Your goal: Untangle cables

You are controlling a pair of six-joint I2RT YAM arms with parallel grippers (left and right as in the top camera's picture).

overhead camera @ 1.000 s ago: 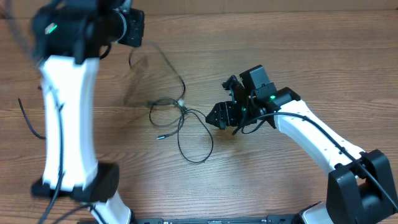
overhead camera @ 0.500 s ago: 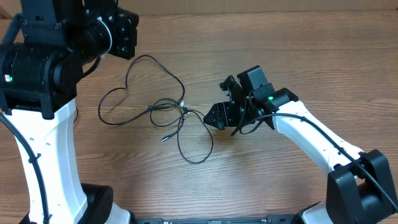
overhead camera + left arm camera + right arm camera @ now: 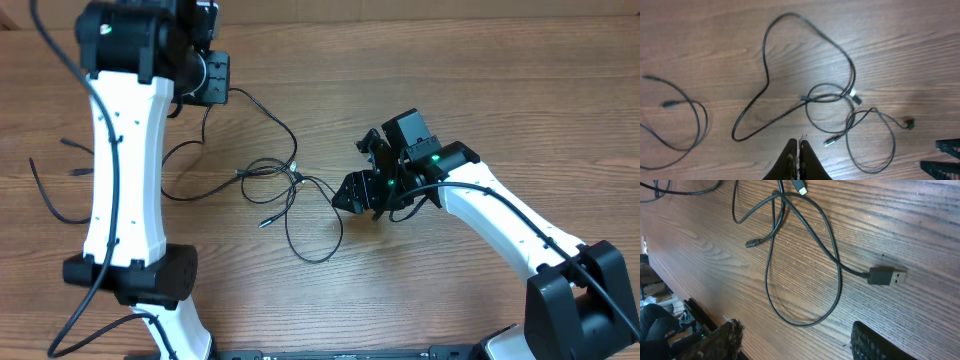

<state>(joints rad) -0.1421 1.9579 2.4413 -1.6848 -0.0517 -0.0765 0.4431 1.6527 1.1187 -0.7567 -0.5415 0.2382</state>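
Fingers of the left gripper (image 3: 799,150) are pressing shut on nothing at the overhead view's upper left, well apart from the thin black looped cables (image 3: 285,195) lying at frame centre on the brown wooden table (image 3: 480,80). Just right of them, the nearer right gripper (image 3: 352,190) is standing open. The black USB plug (image 3: 887,276) is lying ahead of it, long axis crosswise, finger to finger.

The left arm (image 3: 125,180) extended up the left side of the overhead frame, with the left gripper (image 3: 799,146) fully closed. The right gripper (image 3: 350,190) stood parted near centre.
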